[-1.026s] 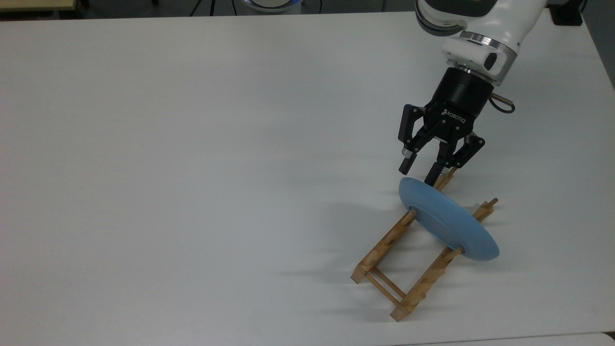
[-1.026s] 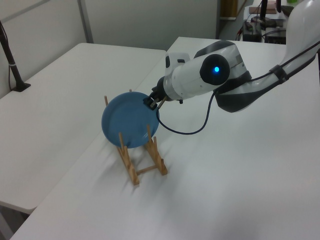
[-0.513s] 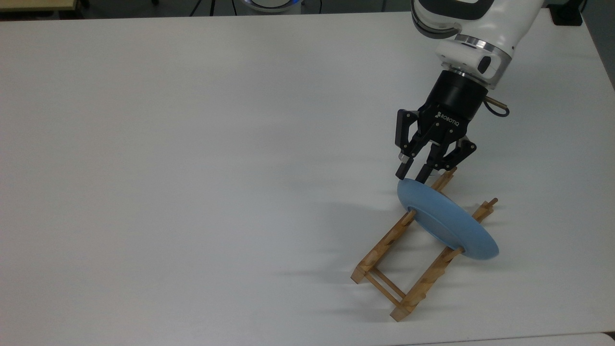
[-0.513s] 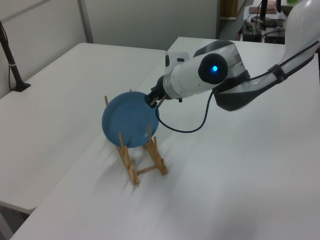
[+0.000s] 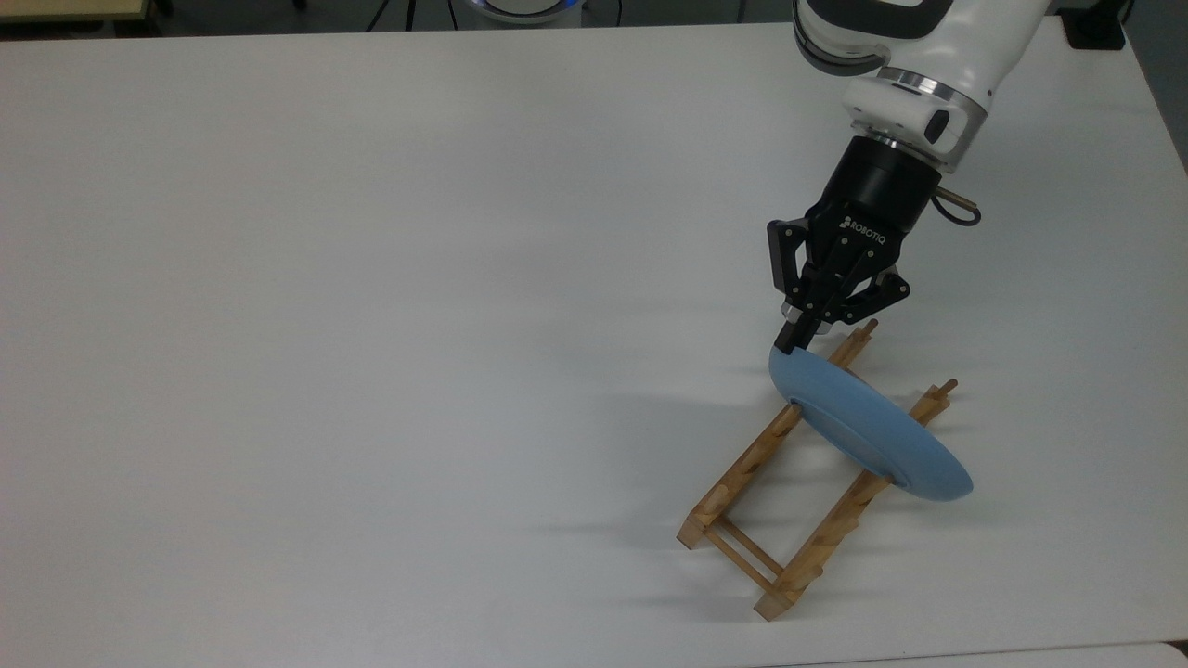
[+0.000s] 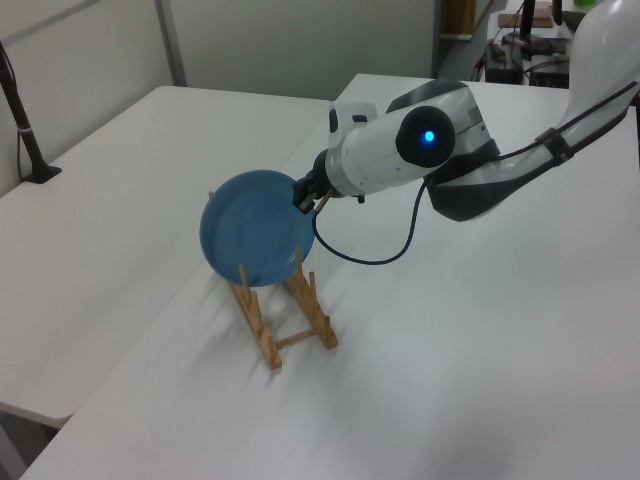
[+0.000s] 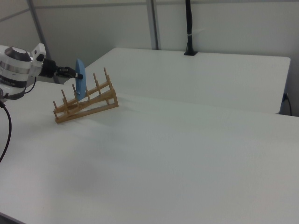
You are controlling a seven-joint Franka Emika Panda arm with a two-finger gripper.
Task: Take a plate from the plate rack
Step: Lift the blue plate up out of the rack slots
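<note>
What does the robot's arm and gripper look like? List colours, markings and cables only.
The arm is glossy white with dark grey joint bands and a silver ring at the wrist. The gripper is black with white "ROBOTIQ" lettering. A thin black cable loops from the wrist. A blue light glows on one joint.

You face a white worktop (image 5: 371, 278). A second white table (image 7: 210, 70) adjoins it. Pale partition walls (image 7: 233, 23) stand behind.

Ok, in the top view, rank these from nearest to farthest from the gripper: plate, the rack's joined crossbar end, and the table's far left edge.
1. The plate: its upper rim is pinched in the gripper.
2. The rack's crossbar end: below the gripper, towards the top view's bottom.
3. The table's left edge: far across at the top view's left.
</note>
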